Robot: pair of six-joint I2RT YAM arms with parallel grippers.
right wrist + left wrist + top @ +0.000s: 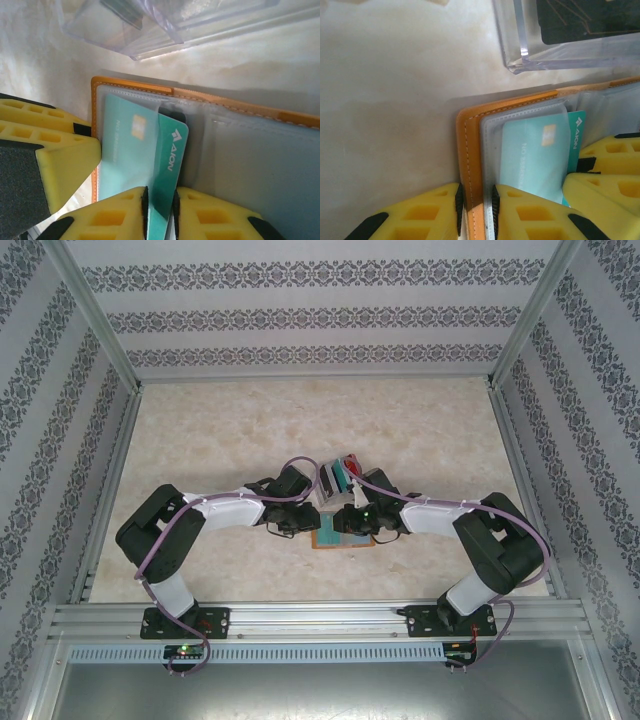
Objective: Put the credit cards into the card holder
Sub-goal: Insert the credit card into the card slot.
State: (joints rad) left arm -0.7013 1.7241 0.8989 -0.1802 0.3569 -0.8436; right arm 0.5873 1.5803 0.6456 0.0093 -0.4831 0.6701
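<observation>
- Pincers, counted: two, and they meet over the middle of the counter [395,100].
- Left pincer [476,199]: nearly closed, its two yellow fingers pinching the stitched orange edge of the card holder [466,150] along with the clear sleeve just inside that edge.
- Right pincer [160,199]: also nearly closed, nipping the lower end of a teal-green card [170,150] between its two fingers.
- Card holders: one. It lies open and flat on the counter, grey and clear pockets facing up, just in front of the clear stand [520,40].
- In the card holder: one card, the teal-green one.
  - The half with the chip sits under a clear pocket at the left end of the holder.
  - The half with the printed logo sticks out of that pocket.
  - The other pockets I can see hold nothing.
- Clear stands: one, on the counter and just beyond the holder's far edge.
- In the stand: a black card [590,22] seen from the left wrist, and a red card [351,462] seen from above. The full count in there I cannot make out.
</observation>
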